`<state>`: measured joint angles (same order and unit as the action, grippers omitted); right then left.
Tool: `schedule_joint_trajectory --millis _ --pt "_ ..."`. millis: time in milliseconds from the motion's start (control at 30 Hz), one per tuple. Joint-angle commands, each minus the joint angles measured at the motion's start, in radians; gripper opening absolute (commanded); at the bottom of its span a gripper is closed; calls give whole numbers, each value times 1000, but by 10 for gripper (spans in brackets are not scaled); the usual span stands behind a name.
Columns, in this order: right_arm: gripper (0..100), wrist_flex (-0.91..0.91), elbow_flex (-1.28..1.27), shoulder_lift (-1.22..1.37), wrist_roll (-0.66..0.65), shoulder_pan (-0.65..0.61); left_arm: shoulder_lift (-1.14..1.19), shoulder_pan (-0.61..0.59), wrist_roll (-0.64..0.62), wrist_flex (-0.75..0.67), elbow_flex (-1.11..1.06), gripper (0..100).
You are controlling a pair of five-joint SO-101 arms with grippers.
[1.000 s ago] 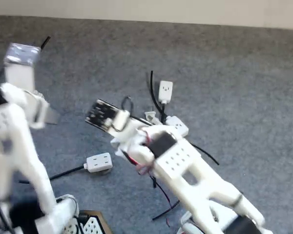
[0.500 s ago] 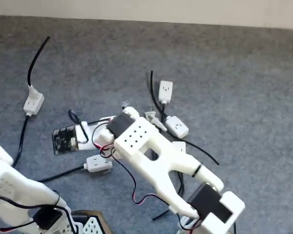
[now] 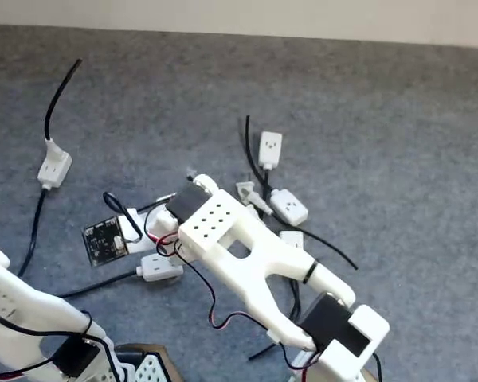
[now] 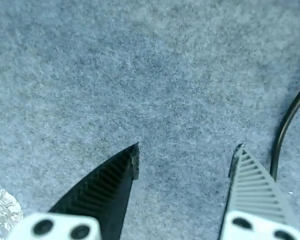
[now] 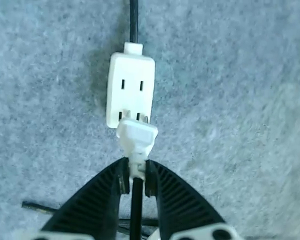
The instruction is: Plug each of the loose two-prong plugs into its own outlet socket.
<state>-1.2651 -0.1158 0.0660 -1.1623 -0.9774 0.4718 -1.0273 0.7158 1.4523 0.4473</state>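
Note:
My right gripper [image 5: 135, 172] is shut on the neck of a white two-prong plug [image 5: 136, 138]. Its prongs touch the near socket slots of a white outlet block [image 5: 130, 95] lying flat on the grey carpet, with a black cord leaving its far end. In the high view this outlet block [image 3: 161, 267] lies left of centre, under the white right arm [image 3: 247, 255] that stretches in from the lower right. My left gripper [image 4: 186, 155] hangs open over bare carpet, one black finger [image 4: 112, 182] and one grey one, with a black cord [image 4: 290, 120] beside it.
Other white outlet blocks lie around: one [image 3: 54, 169] at the left on a black cord, one [image 3: 270, 149] behind centre, one [image 3: 288, 206] right of centre. A loose plug [image 3: 251, 193] lies by the last. The left arm [image 3: 24, 314] is folded at the lower left.
The right arm turned its wrist but stayed over the lower-left outlet block. The left arm dropped from standing tall to a folded pose in the lower-left corner.

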Motion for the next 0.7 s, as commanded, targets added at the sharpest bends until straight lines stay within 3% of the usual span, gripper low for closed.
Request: schedule_joint_trajectory --millis 0,433,667 --pt "5 -77 68 12 -48 -19 -12 -2 8 -5 35 296" --pt "5 -85 111 25 -46 -28 -10 -2 8 -5 31 296" --pt "5 -39 133 237 -21 -38 -10 -5 8 -5 31 296"
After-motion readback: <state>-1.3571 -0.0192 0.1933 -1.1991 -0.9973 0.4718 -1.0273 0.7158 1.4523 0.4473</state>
